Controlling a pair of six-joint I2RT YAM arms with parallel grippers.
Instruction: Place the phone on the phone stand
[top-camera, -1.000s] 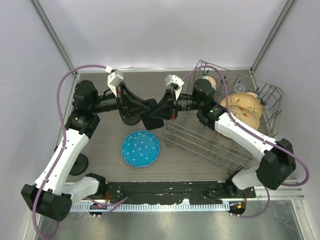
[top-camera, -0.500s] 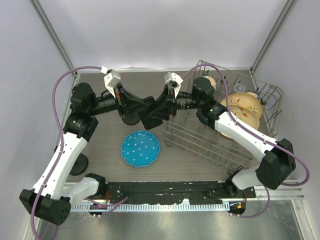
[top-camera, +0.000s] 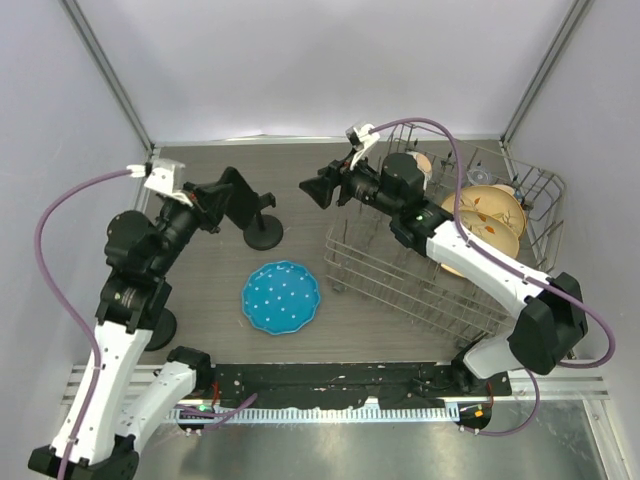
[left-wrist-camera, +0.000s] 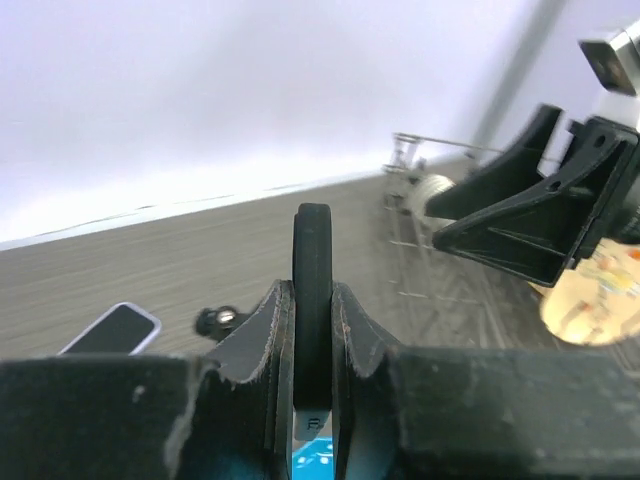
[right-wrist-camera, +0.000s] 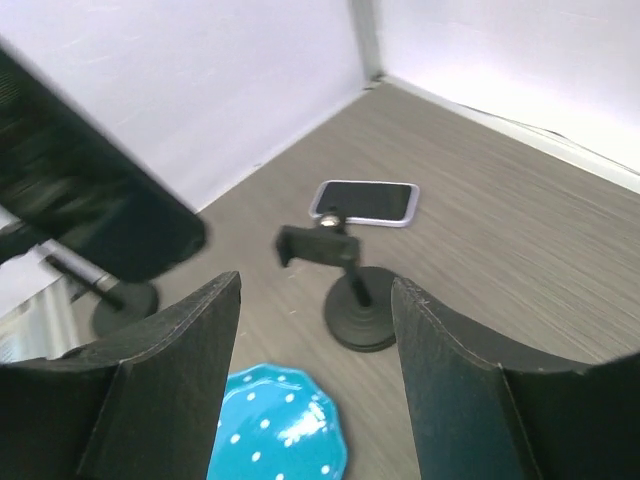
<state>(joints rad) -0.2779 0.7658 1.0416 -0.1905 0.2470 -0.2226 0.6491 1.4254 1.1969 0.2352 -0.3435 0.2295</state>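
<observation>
A black phone (top-camera: 240, 196) hangs above the table's back left, and my left gripper (top-camera: 215, 200) is shut on it. The left wrist view shows this phone (left-wrist-camera: 312, 240) edge-on, pinched upright in the left gripper (left-wrist-camera: 312, 300). The black phone stand (top-camera: 264, 236) stands just right of it, and its clamp (right-wrist-camera: 318, 246) holds nothing. My right gripper (top-camera: 316, 188) hovers to the right of the stand, open and holding nothing. In its own view the right gripper (right-wrist-camera: 315, 290) frames the stand (right-wrist-camera: 358, 318), with the held phone (right-wrist-camera: 95, 205) blurred at upper left.
A silver-rimmed phone (right-wrist-camera: 365, 202) lies flat on the table beyond the stand, also visible as phone (left-wrist-camera: 112, 330). A blue dotted plate (top-camera: 280, 297) sits in front. A wire dish rack (top-camera: 420, 280) with plates (top-camera: 490, 215) fills the right side. A black round base (top-camera: 160, 328) stands at the left.
The right gripper opened and let go of the phone, then moved toward the table's back. The left gripper, shut on the phone, carried it away to the left.
</observation>
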